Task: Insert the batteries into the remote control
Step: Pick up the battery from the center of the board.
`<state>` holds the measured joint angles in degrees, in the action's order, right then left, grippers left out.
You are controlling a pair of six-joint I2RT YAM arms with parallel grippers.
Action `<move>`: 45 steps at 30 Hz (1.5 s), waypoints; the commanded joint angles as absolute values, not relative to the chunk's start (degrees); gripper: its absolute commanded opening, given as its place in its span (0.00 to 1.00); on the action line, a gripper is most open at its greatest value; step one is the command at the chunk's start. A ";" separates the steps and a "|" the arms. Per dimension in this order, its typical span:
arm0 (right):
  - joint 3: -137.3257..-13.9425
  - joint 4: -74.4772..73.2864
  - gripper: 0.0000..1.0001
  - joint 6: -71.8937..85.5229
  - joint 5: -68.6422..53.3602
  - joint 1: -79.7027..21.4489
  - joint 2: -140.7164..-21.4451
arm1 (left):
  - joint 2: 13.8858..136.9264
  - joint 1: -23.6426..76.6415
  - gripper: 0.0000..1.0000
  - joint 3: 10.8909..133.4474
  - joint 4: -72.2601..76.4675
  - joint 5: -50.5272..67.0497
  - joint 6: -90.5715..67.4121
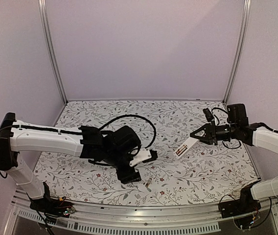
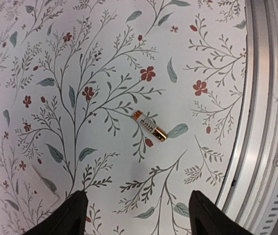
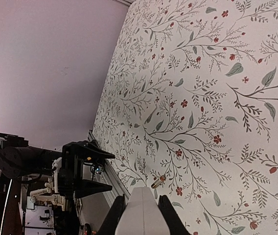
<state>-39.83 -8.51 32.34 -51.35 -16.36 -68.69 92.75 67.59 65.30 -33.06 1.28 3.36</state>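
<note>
Our L gripper (image 2: 139, 218) hangs w/ jaws spread wide over 1 battery (image 2: 150, 126), which lies flat on the table (image 2: 56, 58) near the front edge. R gripper (image 3: 141, 208) pinches the remote (image 1: 183, 148) by 1 end, up in the air, well apart. We see a 2nd battery in the remote. We should twist L square to the battery, drop straight down, and squeeze its middle so it can't roll.
</note>
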 commanded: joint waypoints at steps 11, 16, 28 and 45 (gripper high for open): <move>-37.37 -6.65 0.00 33.02 -53.26 -12.59 -64.47 | 105.67 71.86 0.80 74.50 -37.00 4.48 43.36; -36.88 -6.65 0.00 33.17 -53.51 -11.96 -64.10 | 111.17 72.18 0.79 78.66 -39.83 5.52 47.54; -36.48 -6.66 0.00 33.22 -54.32 -11.16 -63.90 | 118.83 68.84 0.77 86.54 -43.52 8.15 46.52; -36.74 -6.65 0.00 32.96 -54.58 -10.90 -64.81 | 121.82 66.53 0.76 87.70 -45.15 8.98 46.04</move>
